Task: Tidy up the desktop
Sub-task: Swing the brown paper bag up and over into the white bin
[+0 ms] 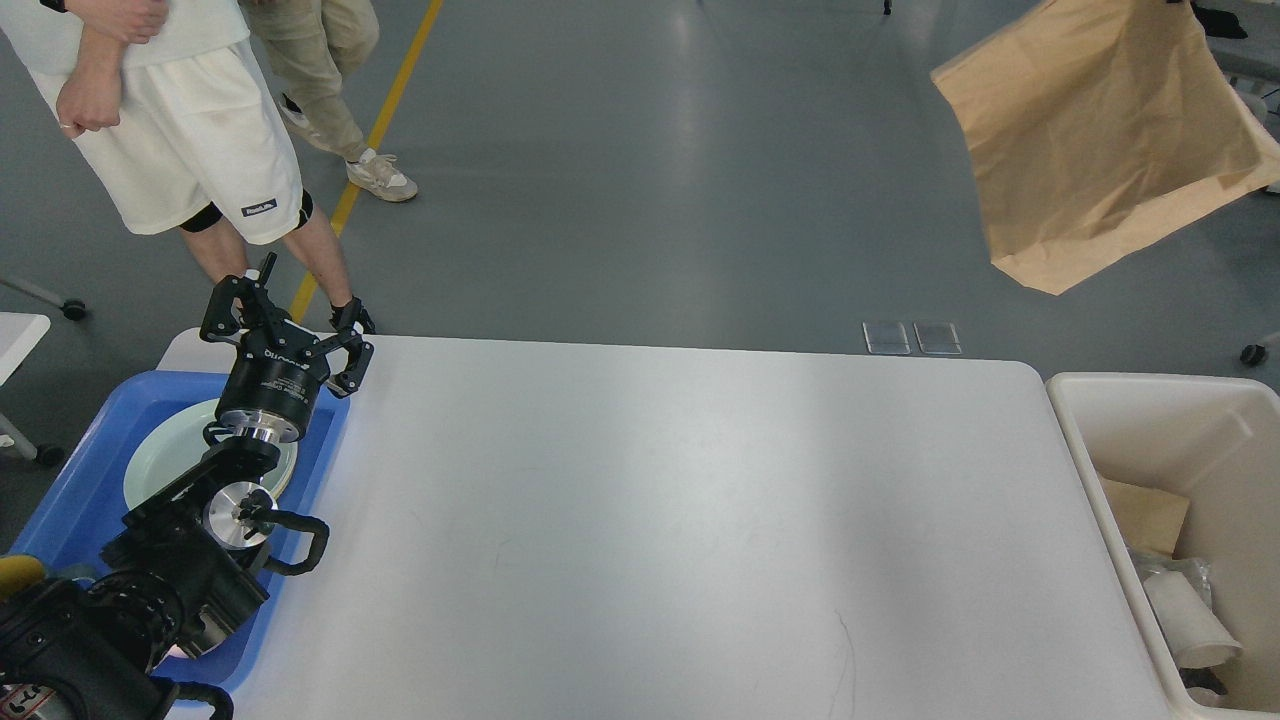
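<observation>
Nearest the camera, along the left edge, the black left arm rises over a blue plastic tray (70, 480) that holds a pale green round plate (165, 450); the left gripper (288, 322) hovers with its fingers spread and nothing between them, just above the tray's far corner. Beside it stretches the white rounded-corner bench (640, 520), the desktop to be tidied, with no loose item showing on it. Off its right end sits a cream-white plastic bin (1075, 420) with crumpled paper and a white roll inside. Farther and higher, at the upper right, a creased brown paper bag (1090, 140) hangs in the air, its top running out of the view; the right gripper is out of sight, so I cannot tell how it holds the bag.

The risk, as I judge it, lies with that bag: it hangs beyond the bin's far rim, not over the opening, so a release now would likely drop it on the grey floor. A light, broad sheet may also drift or catch on the rim. Two bystanders' legs (250, 190) stand close behind the left gripper.
</observation>
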